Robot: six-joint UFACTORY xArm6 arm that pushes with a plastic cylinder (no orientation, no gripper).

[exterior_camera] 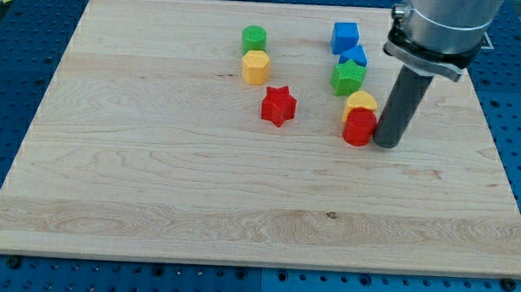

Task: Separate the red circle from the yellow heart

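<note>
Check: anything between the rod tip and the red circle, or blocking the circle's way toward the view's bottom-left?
Nothing visible. My tip sits right beside the red circle, on its right in the view, no block between. The yellow heart touches the circle from above. Below and left is bare board; the red star sits further left, higher up.

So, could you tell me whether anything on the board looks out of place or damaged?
Nothing stands out. No block looks damaged or tipped. The red circle still touches the yellow heart just above it in the view, and my tip sits right beside the circle on the view's right.
</note>
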